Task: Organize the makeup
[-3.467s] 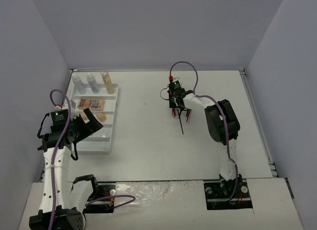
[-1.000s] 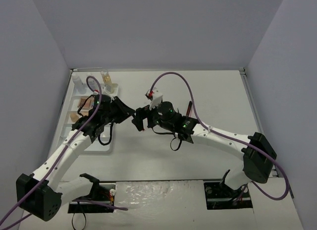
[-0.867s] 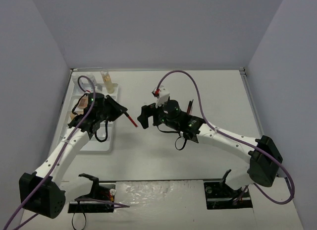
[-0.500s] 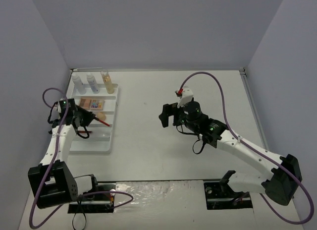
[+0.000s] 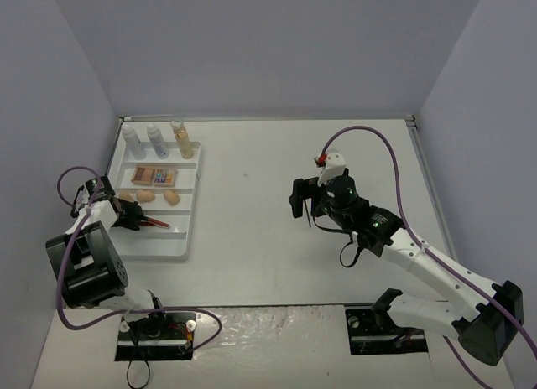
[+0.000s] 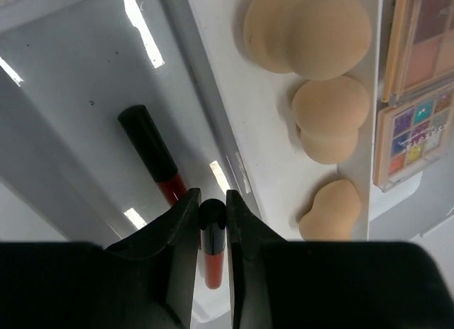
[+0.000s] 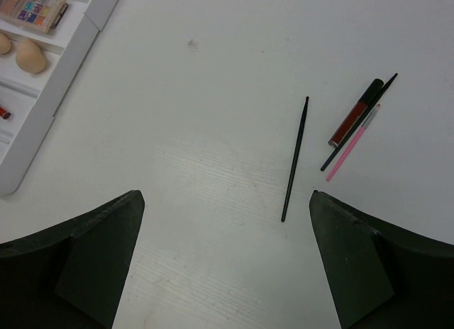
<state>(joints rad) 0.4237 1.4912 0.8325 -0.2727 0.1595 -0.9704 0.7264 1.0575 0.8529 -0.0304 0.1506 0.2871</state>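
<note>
My left gripper (image 5: 134, 215) hangs over the second slot from the front of the white tray (image 5: 159, 248). In the left wrist view it (image 6: 211, 200) is shut on a black-capped red tube (image 6: 211, 251). A second red tube (image 6: 150, 155) lies in the slot below. Three peach sponges (image 6: 330, 116) and two palettes (image 6: 411, 137) lie in the neighbouring slots. Two clear bottles (image 5: 132, 140) and an amber bottle (image 5: 182, 138) stand at the tray's far end. My right gripper (image 5: 306, 200) is open and empty above the table (image 7: 225, 201). Below it lie a thin black brush (image 7: 295, 159), a red tube (image 7: 353, 115), a black pencil (image 7: 369, 109) and a pink pencil (image 7: 352, 146).
The tray's corner (image 7: 71, 52) shows at the top left of the right wrist view, well apart from the loose pencils. Grey walls close the table on three sides. Purple cables loop beside both arms.
</note>
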